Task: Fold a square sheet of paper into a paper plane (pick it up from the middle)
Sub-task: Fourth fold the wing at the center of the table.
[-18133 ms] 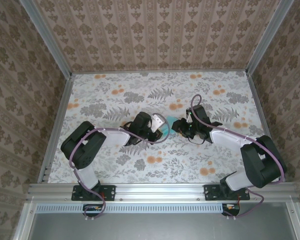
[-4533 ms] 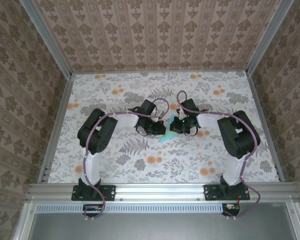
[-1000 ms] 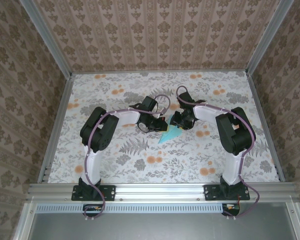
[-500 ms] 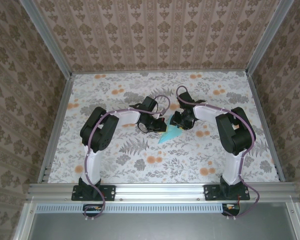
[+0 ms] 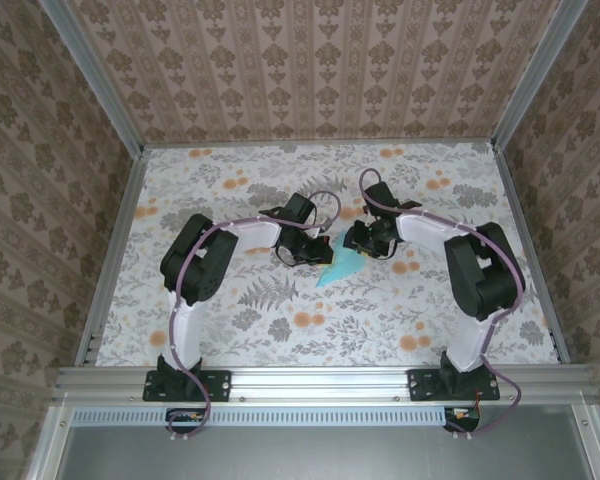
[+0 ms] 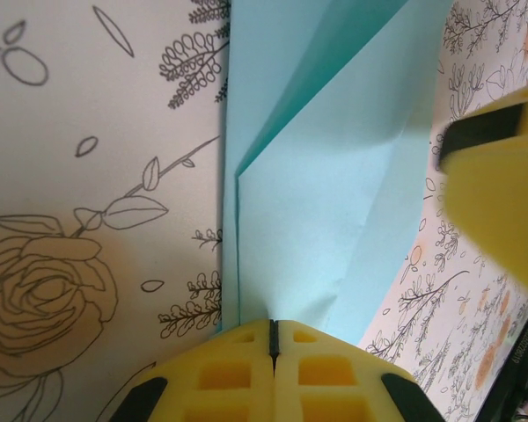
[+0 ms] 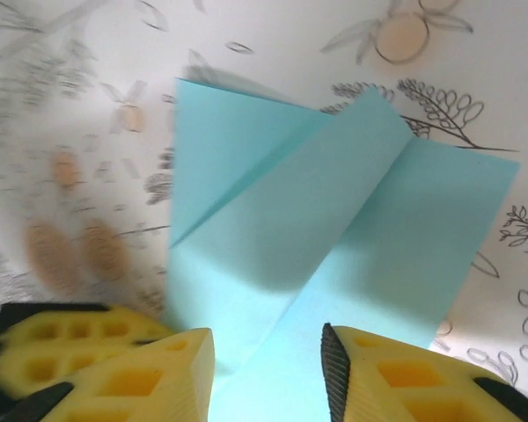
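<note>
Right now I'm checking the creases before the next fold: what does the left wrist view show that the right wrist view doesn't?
Left wrist view: the left gripper with its jaws shut, tips at the long straight edge of the sheet of paper, and a layered fold running up from there. Right wrist view: the right gripper with its jaws apart over the sheet, whose folded flaps spread out like a fan. Both: the same teal sheet, partly folded, lying on the floral table.

Table, floral print: we list one item on it. Paper, teal, folded, creased, lying flat. It touches the tips of the closed left gripper and runs between the parted fingers of the right gripper.
</note>
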{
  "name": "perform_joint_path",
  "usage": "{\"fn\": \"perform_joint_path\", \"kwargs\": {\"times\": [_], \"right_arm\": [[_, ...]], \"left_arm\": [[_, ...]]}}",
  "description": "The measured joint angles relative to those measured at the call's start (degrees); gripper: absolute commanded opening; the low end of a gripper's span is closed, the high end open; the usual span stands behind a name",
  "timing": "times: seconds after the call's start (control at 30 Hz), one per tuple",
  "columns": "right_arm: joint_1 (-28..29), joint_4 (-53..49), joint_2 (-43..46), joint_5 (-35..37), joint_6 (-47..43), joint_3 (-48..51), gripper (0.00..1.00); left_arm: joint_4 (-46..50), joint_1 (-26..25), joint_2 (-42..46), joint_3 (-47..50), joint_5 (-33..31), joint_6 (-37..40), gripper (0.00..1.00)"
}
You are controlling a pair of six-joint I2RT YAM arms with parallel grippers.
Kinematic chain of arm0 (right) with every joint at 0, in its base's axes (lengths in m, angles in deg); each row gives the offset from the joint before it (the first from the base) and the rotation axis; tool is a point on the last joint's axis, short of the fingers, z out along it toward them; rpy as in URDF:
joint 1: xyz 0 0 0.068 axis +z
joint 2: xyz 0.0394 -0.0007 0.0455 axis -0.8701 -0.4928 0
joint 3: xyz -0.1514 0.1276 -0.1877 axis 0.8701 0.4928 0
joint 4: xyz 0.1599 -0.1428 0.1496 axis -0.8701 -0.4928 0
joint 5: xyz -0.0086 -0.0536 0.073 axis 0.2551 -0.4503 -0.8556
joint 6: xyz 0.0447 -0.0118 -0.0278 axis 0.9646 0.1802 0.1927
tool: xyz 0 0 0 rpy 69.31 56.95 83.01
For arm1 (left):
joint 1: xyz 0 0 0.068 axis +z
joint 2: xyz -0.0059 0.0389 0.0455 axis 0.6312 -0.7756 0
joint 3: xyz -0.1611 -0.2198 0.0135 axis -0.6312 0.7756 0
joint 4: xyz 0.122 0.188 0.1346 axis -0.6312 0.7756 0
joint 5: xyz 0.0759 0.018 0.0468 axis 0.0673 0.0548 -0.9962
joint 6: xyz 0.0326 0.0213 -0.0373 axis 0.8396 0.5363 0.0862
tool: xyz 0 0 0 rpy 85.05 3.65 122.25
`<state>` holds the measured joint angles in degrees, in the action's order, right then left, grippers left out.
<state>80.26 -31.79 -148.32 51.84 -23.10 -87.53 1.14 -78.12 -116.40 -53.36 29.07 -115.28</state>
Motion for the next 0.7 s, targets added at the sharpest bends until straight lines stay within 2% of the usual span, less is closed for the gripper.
{"fn": "perform_joint_path", "kwargs": {"times": [0.17,0.27,0.47,0.7], "right_arm": [[-0.4,6.5,3.1,-5.5,-1.8,2.0,0.16],[-0.4,9.9,2.5,-8.8,-2.4,3.9,0.12],[-0.4,12.8,-2.2,-12.8,-3.3,4.8,0.08],[-0.9,12.9,-6.4,-14.1,-4.9,4.8,0.07]], "left_arm": [[0.1,0.0,0.0,0.0,-0.1,0.0,0.0],[0.2,0.0,0.0,0.0,-0.2,0.0,0.0],[1.2,0.0,0.0,-0.4,-0.7,0.1,0.0],[2.0,-0.1,0.0,-0.7,-1.1,0.9,0.0]]}}
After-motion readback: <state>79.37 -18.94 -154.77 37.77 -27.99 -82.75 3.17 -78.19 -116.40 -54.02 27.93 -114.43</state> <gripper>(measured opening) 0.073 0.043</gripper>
